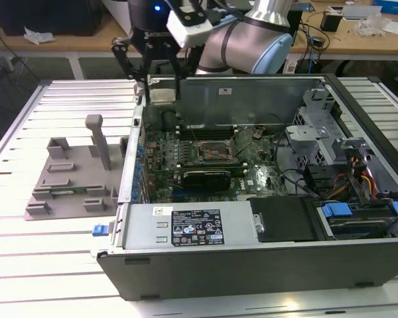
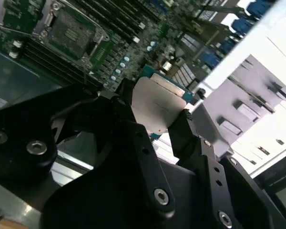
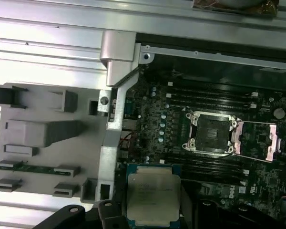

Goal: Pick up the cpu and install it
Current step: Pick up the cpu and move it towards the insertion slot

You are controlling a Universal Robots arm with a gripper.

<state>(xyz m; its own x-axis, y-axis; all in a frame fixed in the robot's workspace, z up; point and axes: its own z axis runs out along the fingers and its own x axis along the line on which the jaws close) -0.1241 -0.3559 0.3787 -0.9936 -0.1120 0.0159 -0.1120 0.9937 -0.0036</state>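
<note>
My gripper (image 1: 161, 89) is shut on the cpu (image 1: 160, 97), a flat silver square with a thin blue-green rim. It hangs above the open computer case's far corner, toward the exterior view's left. The black fingers (image 2: 126, 98) clamp the cpu (image 2: 157, 105) by two opposite edges. The cpu (image 3: 152, 193) hovers over the motherboard's edge, its metal top facing the first wrist camera. The open socket (image 3: 210, 132), its frame lid (image 3: 260, 140) swung aside, lies apart from the cpu. The socket (image 1: 212, 152) sits mid-board, and in the second wrist view the socket (image 2: 71, 31) is well past the fingers.
A grey moulded fixture (image 1: 73, 179) with an upright post stands on the slatted table beside the case. Inside the case (image 1: 252, 99) are a long black card (image 1: 205, 177), a power supply (image 1: 192, 225), and drive bays with cables (image 1: 345, 179).
</note>
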